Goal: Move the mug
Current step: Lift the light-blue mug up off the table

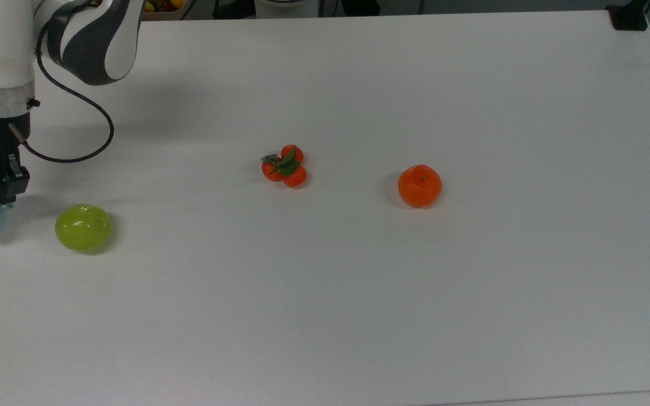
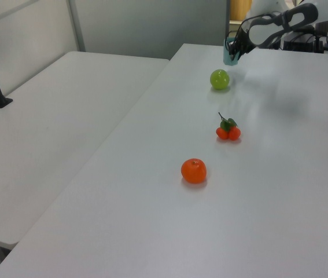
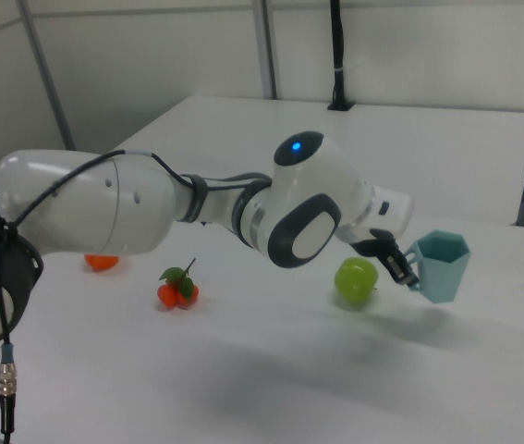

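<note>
White arm (image 3: 86, 213) with grey joint panels, black cable (image 1: 71, 152), black hand (image 1: 2, 179).

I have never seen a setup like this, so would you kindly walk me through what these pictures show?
It is one white robot arm with a two-fingered gripper, filmed by three fixed cameras: one looking down from above, two from opposite sides of the white table. On the table lie a green apple, a small cluster of red fruit with leaves and an orange. The gripper's jaws are closed on the handle of a pale blue-green mug, which the right view shows lifted clear of the table.
</note>
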Action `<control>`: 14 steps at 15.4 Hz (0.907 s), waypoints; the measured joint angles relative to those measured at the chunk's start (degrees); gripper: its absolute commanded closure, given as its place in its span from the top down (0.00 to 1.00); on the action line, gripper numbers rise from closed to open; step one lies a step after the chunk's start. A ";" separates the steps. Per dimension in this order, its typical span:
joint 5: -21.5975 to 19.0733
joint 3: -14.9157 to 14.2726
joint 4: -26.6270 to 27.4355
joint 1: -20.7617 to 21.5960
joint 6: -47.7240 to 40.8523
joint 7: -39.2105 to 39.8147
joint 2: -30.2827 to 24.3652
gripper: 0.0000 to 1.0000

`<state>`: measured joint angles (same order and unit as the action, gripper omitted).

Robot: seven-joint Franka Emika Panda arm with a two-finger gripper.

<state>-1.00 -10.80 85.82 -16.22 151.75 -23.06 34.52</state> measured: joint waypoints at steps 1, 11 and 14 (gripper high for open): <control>0.00 0.11 0.04 0.01 -0.11 0.07 -0.89 0.05; 0.00 5.65 0.47 0.79 -17.35 3.84 -14.82 0.05; 0.01 7.80 1.84 0.90 -24.70 7.84 -19.90 0.05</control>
<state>-1.00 -3.00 87.66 -15.32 127.04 -15.22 14.62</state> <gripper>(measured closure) 0.758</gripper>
